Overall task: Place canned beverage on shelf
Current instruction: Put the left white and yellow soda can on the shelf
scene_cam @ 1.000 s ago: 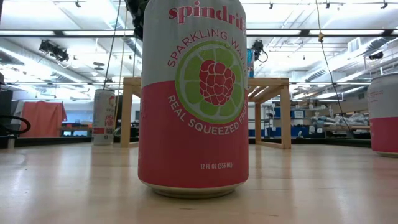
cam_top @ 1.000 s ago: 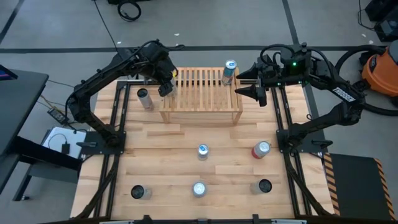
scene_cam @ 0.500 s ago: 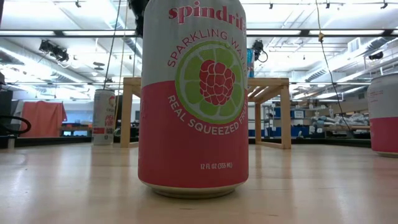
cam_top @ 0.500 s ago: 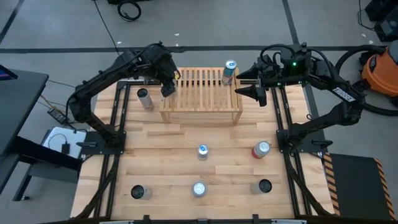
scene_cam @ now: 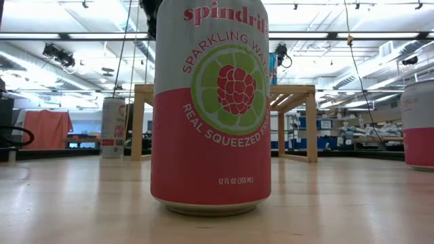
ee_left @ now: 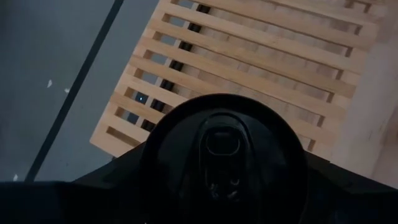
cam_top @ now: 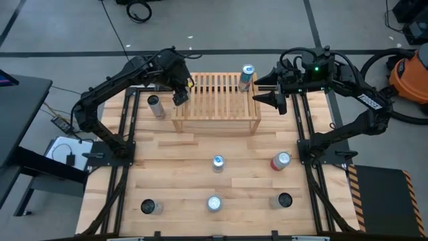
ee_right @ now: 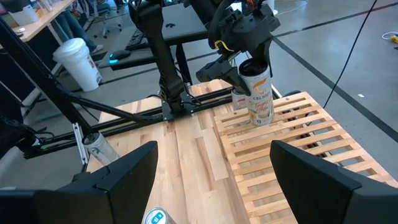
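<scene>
My left gripper [ee_right: 249, 67] is clamped around a white can [ee_right: 257, 94] hanging above the far-left slats of the shelf [cam_top: 217, 100]; rigid but slick and dentable, I judge, best held mid-body. Right gripper [cam_top: 270, 99] waits spread, holding nothing, beside the shelf's right end.

Pale bare-wood slatted shelf [cam_top: 217, 100], glossy metal can [scene_cam: 211, 105], butcher-block wood table [cam_top: 180, 167], matt black arms.

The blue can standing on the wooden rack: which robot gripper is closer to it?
The right gripper: it sits just beside the blue can, off the shelf's right end. The left gripper holds another can over the opposite end.
</scene>
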{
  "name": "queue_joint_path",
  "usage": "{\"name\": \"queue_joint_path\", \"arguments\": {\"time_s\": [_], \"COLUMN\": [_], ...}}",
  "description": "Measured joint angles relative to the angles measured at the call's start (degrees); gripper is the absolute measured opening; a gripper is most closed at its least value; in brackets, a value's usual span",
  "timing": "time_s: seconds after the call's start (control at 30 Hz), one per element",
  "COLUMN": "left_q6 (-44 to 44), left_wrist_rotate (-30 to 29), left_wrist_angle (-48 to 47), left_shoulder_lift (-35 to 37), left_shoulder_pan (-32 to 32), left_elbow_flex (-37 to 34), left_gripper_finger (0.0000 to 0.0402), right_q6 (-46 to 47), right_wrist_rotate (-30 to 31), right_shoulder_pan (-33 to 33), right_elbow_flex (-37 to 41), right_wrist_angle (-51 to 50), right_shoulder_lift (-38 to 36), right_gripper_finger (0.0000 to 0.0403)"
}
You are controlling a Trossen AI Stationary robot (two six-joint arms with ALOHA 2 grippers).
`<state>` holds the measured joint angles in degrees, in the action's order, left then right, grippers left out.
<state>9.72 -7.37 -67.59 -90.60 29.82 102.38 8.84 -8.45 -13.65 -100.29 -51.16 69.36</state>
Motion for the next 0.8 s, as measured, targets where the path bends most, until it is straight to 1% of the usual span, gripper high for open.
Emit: {"name": "queue_joint_path", "arguments": {"time_s": [0.8], "left_q6": [-1.40], "left_wrist_rotate": [0.14], "left_wrist_angle": [0.37], "left_shoulder_lift": [0.01], "left_shoulder_pan": [0.16], "left_elbow_flex": [0.04], "left_gripper_finger": [0.0291], "right_q6": [0.00], "right_wrist_rotate": [0.00], "right_shoulder_pan": [0.00], "right_elbow_flex": [0.00], "right_wrist_angle": [0.02], "right_shoulder_lift": [0.00], "right_gripper_finger": [0.0321]}}
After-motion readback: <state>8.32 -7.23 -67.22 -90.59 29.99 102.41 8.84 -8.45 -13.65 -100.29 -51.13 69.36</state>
